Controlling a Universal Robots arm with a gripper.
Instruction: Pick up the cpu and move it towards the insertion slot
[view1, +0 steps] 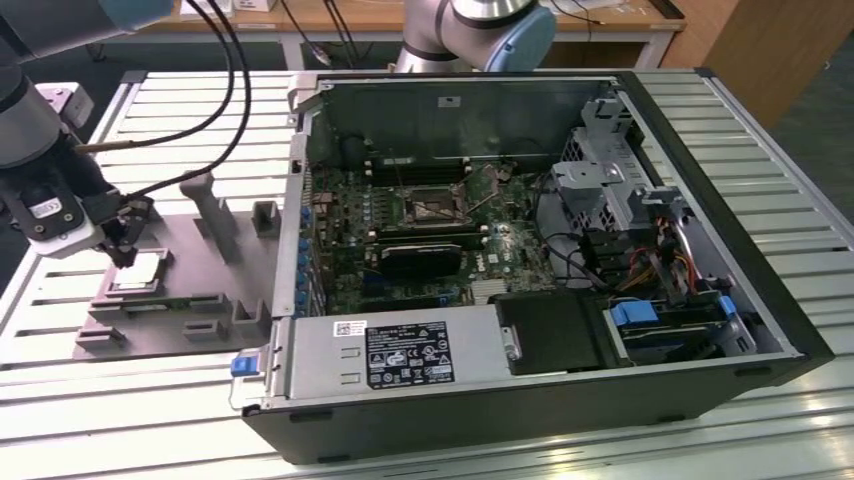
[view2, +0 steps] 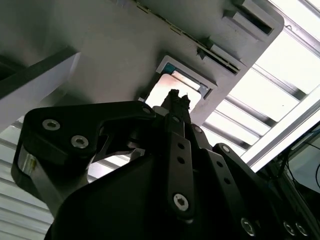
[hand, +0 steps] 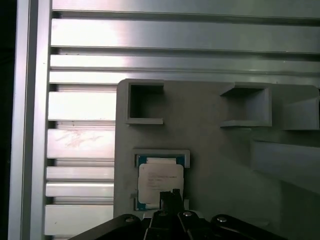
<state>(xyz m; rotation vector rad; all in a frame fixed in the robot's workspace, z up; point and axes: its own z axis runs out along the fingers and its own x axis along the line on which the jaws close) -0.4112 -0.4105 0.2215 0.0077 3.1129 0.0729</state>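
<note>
The cpu (hand: 160, 182) had a pale satin metal top. The tray (hand: 215, 150) was smooth matt grey plastic. The table slats (hand: 150, 35) were brushed, glaring aluminium. The gripper (view2: 177, 102) was matt black with bright screws. The insertion slot (view1: 430, 207) had a shiny metal frame.

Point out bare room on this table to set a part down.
Free: slats of the table on the near side of the grey tray, and those on the exterior view's right of the computer case. Crowded: the tray around the cpu, under the gripper, and inside the case.

place: robotics lab | evidence: slatted aluminium bench (view1: 787, 440), open pc case (view1: 534, 412)
</note>
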